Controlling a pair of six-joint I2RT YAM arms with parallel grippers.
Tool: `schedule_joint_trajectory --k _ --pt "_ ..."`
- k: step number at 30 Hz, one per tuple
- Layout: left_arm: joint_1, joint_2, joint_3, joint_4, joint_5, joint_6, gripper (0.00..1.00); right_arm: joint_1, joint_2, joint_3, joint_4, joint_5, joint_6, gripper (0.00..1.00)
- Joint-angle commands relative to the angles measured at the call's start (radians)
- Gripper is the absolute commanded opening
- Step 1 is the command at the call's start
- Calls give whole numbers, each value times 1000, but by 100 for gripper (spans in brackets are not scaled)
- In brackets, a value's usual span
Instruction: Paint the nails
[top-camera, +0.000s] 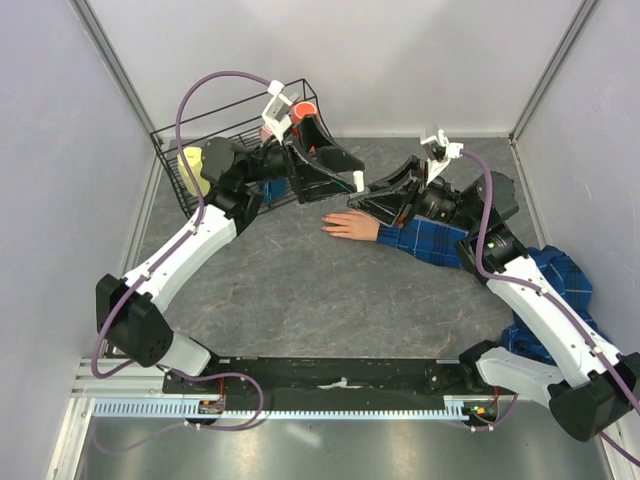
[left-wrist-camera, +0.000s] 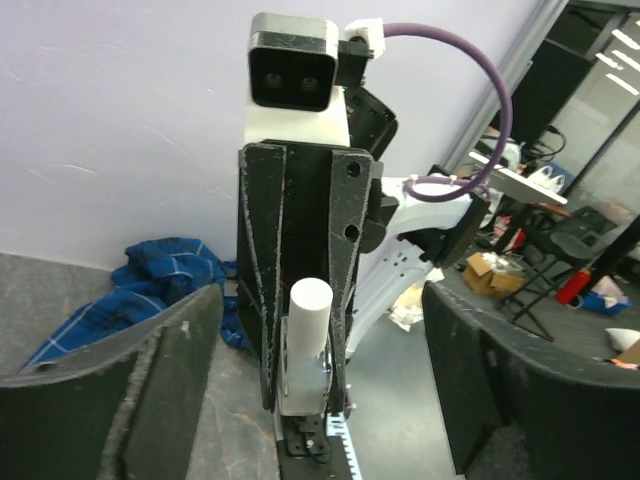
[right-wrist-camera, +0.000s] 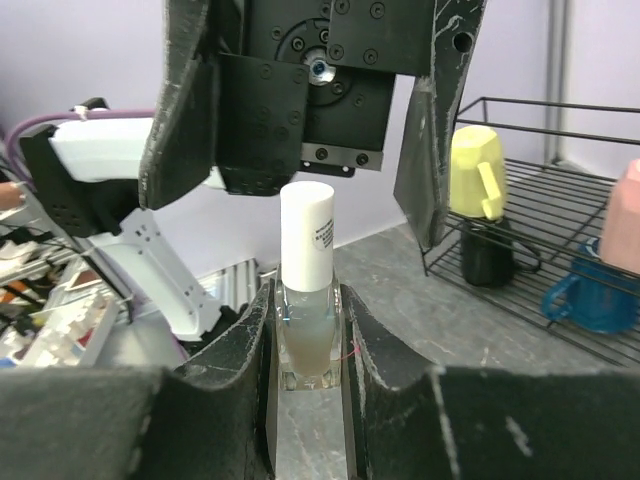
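Note:
My right gripper (top-camera: 372, 193) is shut on a small clear nail polish bottle (right-wrist-camera: 308, 340) with a white cap (right-wrist-camera: 306, 248), holding it above the table. The right wrist view shows the bottle pinched between my right gripper's (right-wrist-camera: 308, 335) pads. My left gripper (top-camera: 342, 168) is open and faces it. Its fingers (right-wrist-camera: 190, 100) stand wide on both sides of the cap without touching. In the left wrist view the cap (left-wrist-camera: 309, 312) sits ahead of my open left gripper (left-wrist-camera: 320, 400). The peach-pink fake hand (top-camera: 350, 226) lies flat below both grippers, ending a blue plaid sleeve (top-camera: 432, 240). Its nails are too small to make out.
A black wire basket (top-camera: 168, 150) stands at the back left with a yellow mug (top-camera: 192, 166) and an orange cup (top-camera: 300, 112). The right wrist view shows the yellow mug (right-wrist-camera: 472, 172), a black cup (right-wrist-camera: 488, 256) and a blue cup (right-wrist-camera: 590, 296) in it. Bunched plaid cloth (top-camera: 560, 280) lies at right.

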Motion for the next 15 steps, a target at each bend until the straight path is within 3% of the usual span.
schedule_joint_trajectory --k 1,6,15 --pt "2 -7 17 143 63 -95 80 -13 18 14 144 -81 93 0" --pt "1 -5 11 140 72 -93 61 -22 49 12 247 -107 174 0" --pt "1 -2 28 112 86 -78 53 -28 87 12 321 -132 227 0"
